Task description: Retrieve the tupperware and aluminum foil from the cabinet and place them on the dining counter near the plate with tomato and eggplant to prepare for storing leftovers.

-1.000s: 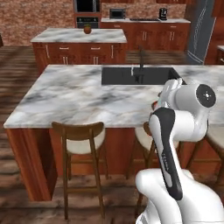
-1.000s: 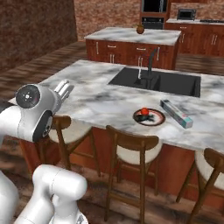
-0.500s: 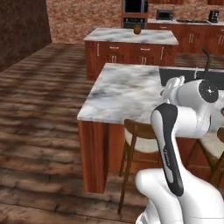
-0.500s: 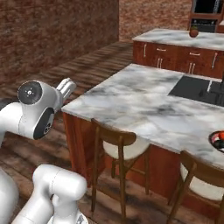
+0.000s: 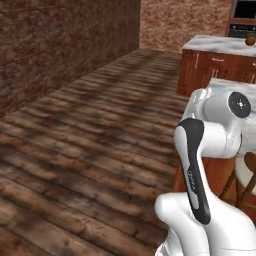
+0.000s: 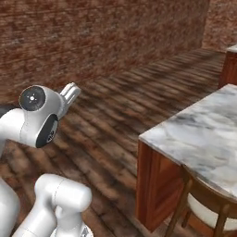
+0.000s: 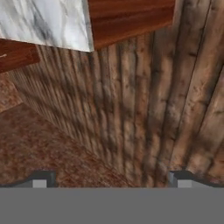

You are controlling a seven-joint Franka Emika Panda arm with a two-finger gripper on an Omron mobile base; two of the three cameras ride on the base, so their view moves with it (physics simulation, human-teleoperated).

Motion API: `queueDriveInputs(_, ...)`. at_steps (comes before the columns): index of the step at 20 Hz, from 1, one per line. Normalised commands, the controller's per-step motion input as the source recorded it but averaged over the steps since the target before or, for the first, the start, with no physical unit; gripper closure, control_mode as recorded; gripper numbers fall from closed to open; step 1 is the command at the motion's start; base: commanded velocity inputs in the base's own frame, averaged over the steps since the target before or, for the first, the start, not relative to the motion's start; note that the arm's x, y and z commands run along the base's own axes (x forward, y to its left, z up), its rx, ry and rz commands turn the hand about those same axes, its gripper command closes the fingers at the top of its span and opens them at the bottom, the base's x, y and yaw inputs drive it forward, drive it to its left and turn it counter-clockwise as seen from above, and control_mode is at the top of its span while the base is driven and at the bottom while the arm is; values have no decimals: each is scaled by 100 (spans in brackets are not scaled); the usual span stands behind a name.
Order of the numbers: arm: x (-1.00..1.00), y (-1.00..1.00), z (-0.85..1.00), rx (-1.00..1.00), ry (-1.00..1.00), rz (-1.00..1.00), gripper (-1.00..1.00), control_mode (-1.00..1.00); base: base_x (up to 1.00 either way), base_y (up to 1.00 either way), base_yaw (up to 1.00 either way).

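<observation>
My gripper (image 7: 111,181) is open, its two fingertips wide apart with nothing between them, looking at plank floor and a brick wall. A corner of the white marble dining counter (image 6: 196,132) shows at the right of the right base view and at the top left of the hand view (image 7: 43,19). Behind my arm in the left base view a strip of the dining counter (image 5: 222,84) peeks out. The tupperware, the aluminum foil and the plate are out of view.
Dark wooden floor (image 5: 90,135) spreads ahead to a long brick wall (image 6: 102,37). A wooden stool (image 6: 208,203) stands tucked under the counter's near side. The marble island (image 5: 215,45) with wooden drawers and a small potted plant (image 5: 248,40) stands far right.
The whole scene has swung: the base has turned left. Sink, plate and foil carton have slid out of the pictures to the right. The arm's pose looks unchanged.
</observation>
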Motion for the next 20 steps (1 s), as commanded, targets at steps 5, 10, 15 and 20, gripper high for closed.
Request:
queueDriveInputs(5,0,0,0,0,0,0,-100,100,98,84,39)
queueDriveInputs(10,0,0,0,0,0,0,-100,100,100,72,4)
queueDriveInputs(15,0,0,0,0,0,0,-100,100,100,68,-34)
queueDriveInputs(20,0,0,0,0,0,0,-100,100,100,50,-45)
